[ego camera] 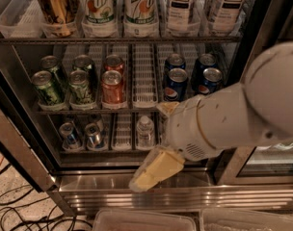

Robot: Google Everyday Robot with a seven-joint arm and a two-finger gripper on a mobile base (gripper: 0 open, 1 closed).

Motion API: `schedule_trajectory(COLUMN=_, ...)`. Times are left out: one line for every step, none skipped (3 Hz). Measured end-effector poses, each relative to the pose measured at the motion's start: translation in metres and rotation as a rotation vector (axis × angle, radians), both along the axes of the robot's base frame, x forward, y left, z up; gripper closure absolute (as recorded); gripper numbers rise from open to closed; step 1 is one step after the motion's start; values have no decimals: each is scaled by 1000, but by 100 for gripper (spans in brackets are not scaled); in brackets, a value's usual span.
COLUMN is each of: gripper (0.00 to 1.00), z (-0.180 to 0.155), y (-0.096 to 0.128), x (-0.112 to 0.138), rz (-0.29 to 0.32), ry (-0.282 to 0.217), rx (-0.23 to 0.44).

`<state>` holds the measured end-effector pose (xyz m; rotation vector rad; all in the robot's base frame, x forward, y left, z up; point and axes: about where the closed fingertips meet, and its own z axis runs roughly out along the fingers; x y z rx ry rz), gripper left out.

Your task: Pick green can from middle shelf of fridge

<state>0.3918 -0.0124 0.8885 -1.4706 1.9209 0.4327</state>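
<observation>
Short dark-green can point(82, 86), whitish mottled print, silver top, stands upright; below-right of it, cream-fingered gripper point(158, 143) gapes empty; white arm point(228, 117) hides lower rack point(122, 148).

green can point(82, 86) on middle shelf point(144, 81), left side — jaws lower right, before fridge point(137, 192)

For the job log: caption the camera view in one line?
Tool hangs low in front of the fridge, below the middle shelf, apart from the green can.
</observation>
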Motion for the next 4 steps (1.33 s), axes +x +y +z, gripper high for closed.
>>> schedule_trajectory(gripper=0, z=12, y=8, x=9, rz=-15, ry=-77, rx=59)
schedule_trajectory(gripper=0, z=12, y=8, x=9, rz=-14, ry=-78, rx=59)
schedule_trajectory(gripper=0, z=10, y=13, x=13, rz=-24, ry=-76, rx=114)
schedule_trajectory(gripper=0, z=-15, y=32, x=11, rz=-55, ry=-84, rx=204)
